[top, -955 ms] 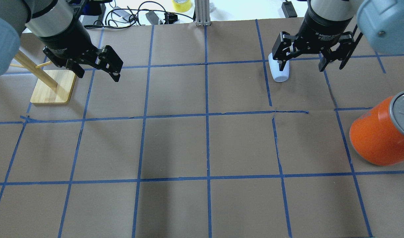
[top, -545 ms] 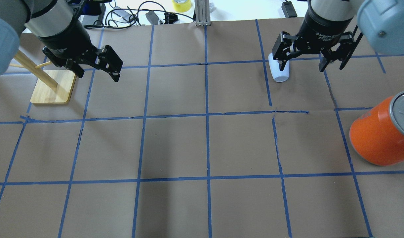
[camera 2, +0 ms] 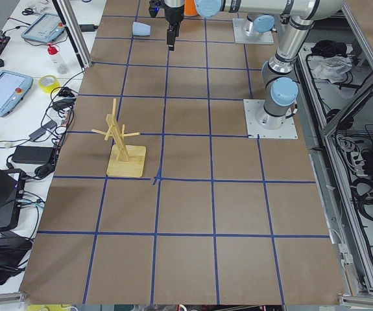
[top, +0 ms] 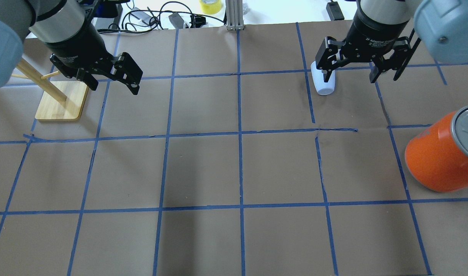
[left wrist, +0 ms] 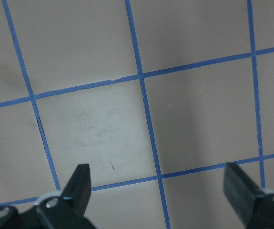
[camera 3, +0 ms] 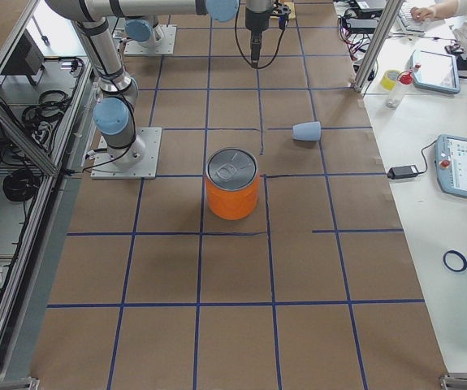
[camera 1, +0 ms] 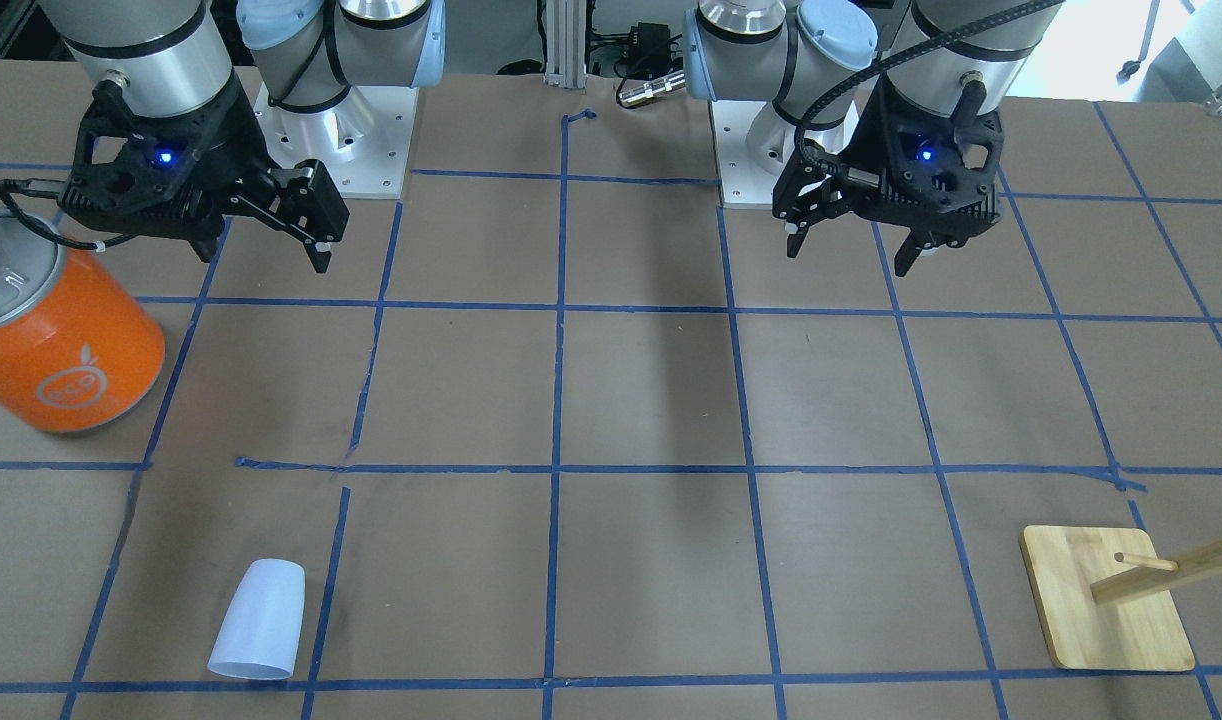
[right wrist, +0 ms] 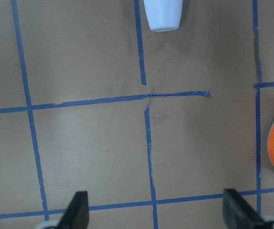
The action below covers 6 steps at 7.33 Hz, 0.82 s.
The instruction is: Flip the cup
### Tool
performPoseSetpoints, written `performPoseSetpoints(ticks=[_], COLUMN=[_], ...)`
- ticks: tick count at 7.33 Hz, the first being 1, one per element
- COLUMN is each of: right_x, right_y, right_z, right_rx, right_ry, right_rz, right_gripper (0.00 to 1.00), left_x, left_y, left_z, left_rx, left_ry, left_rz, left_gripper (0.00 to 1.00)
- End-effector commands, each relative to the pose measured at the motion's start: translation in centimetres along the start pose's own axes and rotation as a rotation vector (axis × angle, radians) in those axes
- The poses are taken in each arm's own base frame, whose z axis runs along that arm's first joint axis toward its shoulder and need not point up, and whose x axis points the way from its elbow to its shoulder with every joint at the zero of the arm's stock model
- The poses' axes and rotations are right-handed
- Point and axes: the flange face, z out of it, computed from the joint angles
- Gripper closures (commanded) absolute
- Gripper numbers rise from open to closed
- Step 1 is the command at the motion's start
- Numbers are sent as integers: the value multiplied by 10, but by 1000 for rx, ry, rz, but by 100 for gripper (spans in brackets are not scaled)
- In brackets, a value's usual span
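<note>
Right fingers point(right wrist: 78, 207) are spread wide above the taped worktop point(top: 203, 168). The cup point(camera 1: 259, 620) lies on its side ahead of them, near the far edge, mouth outward. The orange can point(camera 1: 61, 340) stands well apart on the robot's right. Left fingers point(left wrist: 81, 183) are likewise open, near the wooden rack point(camera 1: 1106, 600). Both wrists point down.

Not much to read here, tbh. The black two-finger right tool point(top: 349, 78) had white print on its round body. In the overhead view I could make out "2F Adaptive", and the rest was too fuzzy. The black left tool point(top: 113, 86) carried a similar white line, unreadable. The large orange can with a silver top point(camera 1: 66, 350) showed a white round fruit emblem on its side, with any lettering too small to tell.
</note>
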Motion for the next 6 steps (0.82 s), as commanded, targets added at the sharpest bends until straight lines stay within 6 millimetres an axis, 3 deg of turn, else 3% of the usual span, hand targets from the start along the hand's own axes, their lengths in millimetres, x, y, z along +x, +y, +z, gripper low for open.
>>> performPoseSetpoints(ticks=[1,3,6], right_x=[1,2,9], right_y=[-4,-10,-29], right_z=[4,11,40], right_rx=[0,-13,-67], right_ry=[-2,3,6], right_rz=[-8,-2,14], right_gripper=[0,0,0], left_x=[0,0,0], left_y=[-1,-1,-1], left_z=[2,2,2], left_rx=[-3,-3,-3], left_ry=[2,1,1], left_rz=[-1,-1,1], left_gripper=[0,0,0])
